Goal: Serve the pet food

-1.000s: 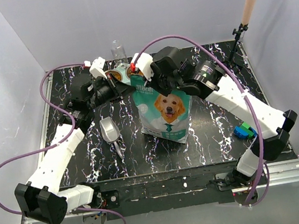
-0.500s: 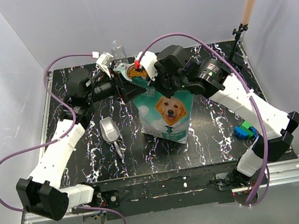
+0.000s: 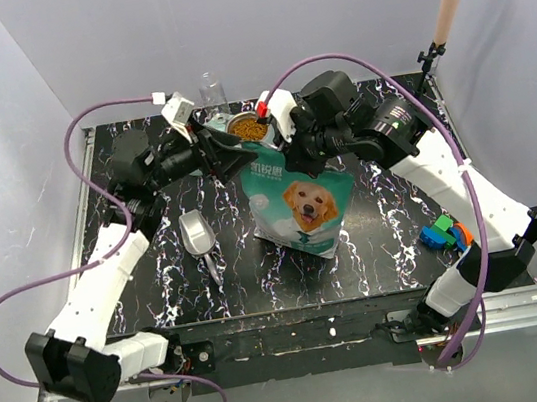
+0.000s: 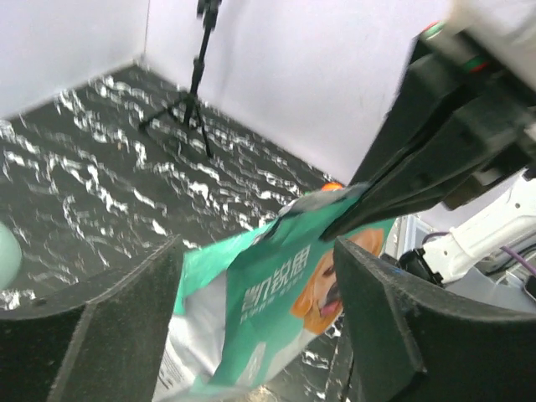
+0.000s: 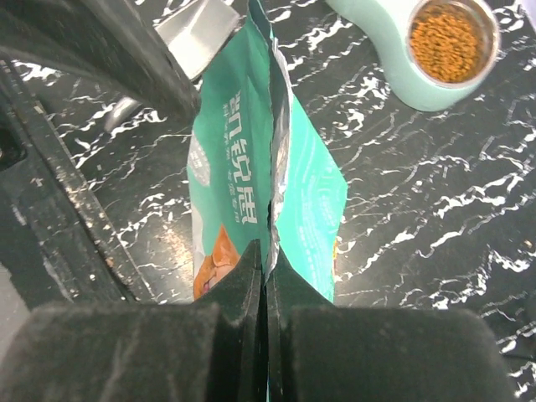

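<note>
The teal-and-white pet food bag (image 3: pixel 301 204) stands upright mid-table. My right gripper (image 3: pixel 287 154) is shut on its top edge; in the right wrist view the gripper (image 5: pixel 268 264) pinches the bag (image 5: pixel 243 167) along its foil seam. My left gripper (image 3: pixel 237 147) is open at the bag's upper left corner. In the left wrist view its fingers (image 4: pixel 126 327) stand apart on either side of the bag (image 4: pixel 268 293) without pressing it. Brown pet food kibble (image 3: pixel 250 129) fills one cup of the mint-green bowl (image 5: pixel 402 79) behind the bag.
A grey scoop (image 3: pixel 196 234) lies left of the bag. A clear glass (image 3: pixel 213 90) stands at the back edge. A tripod with a microphone (image 3: pixel 435 40) is at the back right. Blue, green and orange pieces (image 3: pixel 442 233) lie at the right edge.
My left gripper has opened and let go of the bag's top. The right gripper has carried the bag's top edge a little toward the front of the table.
</note>
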### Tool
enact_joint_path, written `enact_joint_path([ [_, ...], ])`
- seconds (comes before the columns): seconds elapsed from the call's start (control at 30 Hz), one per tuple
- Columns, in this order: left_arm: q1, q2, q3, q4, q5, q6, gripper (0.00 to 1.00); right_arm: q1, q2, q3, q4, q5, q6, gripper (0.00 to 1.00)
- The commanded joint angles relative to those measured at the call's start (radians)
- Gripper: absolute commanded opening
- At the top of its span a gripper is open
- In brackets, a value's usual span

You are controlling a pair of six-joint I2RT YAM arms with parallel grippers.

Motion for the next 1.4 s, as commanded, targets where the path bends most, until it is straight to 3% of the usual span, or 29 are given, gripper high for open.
enact_joint_path([
  [0.0, -0.001, -0.082, -0.058, 0.164, -0.002, -0.013, 0.64, -0.007, -0.037, 0.054, -0.039, -0.128, -0.011, 0.01],
  [0.17, -0.001, -0.095, -0.006, 0.091, -0.035, -0.048, 0.59, -0.031, -0.001, 0.086, -0.064, -0.157, 0.043, 0.01],
  [0.23, -0.001, -0.101, 0.038, -0.015, -0.193, -0.144, 0.55, -0.031, 0.014, 0.096, -0.074, -0.105, 0.071, 0.01],
  [0.27, -0.001, -0.099, 0.076, -0.129, -0.276, -0.217, 0.54, -0.031, 0.02, 0.105, -0.076, -0.088, 0.083, 0.01],
  [0.37, -0.001, -0.082, 0.217, -0.529, -0.512, -0.487, 0.65, -0.005, 0.016, 0.103, -0.053, 0.002, 0.072, 0.01],
  [0.43, -0.001, -0.07, 0.285, -0.734, -0.522, -0.659, 0.65, 0.008, 0.011, 0.096, -0.027, 0.042, 0.054, 0.01],
  [0.5, -0.001, -0.072, 0.31, -0.834, -0.476, -0.848, 0.62, 0.022, 0.014, 0.085, -0.012, 0.071, 0.034, 0.01],
  [0.6, -0.003, -0.081, 0.298, -0.857, -0.367, -1.089, 0.55, 0.057, 0.029, 0.071, -0.001, 0.168, -0.004, 0.01],
  [0.7, -0.015, -0.085, 0.273, -0.89, -0.31, -1.32, 0.63, 0.088, 0.034, 0.051, 0.036, 0.225, -0.018, 0.01],
  [0.83, -0.096, -0.078, 0.343, -0.942, -0.469, -1.456, 0.77, 0.108, 0.025, 0.033, 0.077, 0.216, -0.021, 0.01],
  [0.93, -0.165, -0.021, 0.411, -0.983, -0.543, -1.496, 0.79, 0.13, 0.023, 0.036, 0.081, 0.225, -0.037, 0.01],
  [1.07, -0.314, 0.056, 0.446, -0.982, -0.673, -1.577, 0.75, 0.153, 0.025, 0.042, 0.087, 0.242, -0.053, 0.01],
  [1.17, -0.349, 0.077, 0.431, -0.973, -0.743, -1.615, 0.69, 0.162, 0.022, 0.047, 0.087, 0.245, -0.06, 0.01],
  [1.33, -0.36, 0.09, 0.439, -0.973, -0.884, -1.591, 0.53, 0.166, 0.006, 0.034, 0.09, 0.228, -0.055, 0.01],
  [1.37, -0.362, 0.083, 0.426, -0.95, -0.905, -1.58, 0.43, 0.165, 0.002, 0.03, 0.091, 0.226, -0.054, 0.01],
])
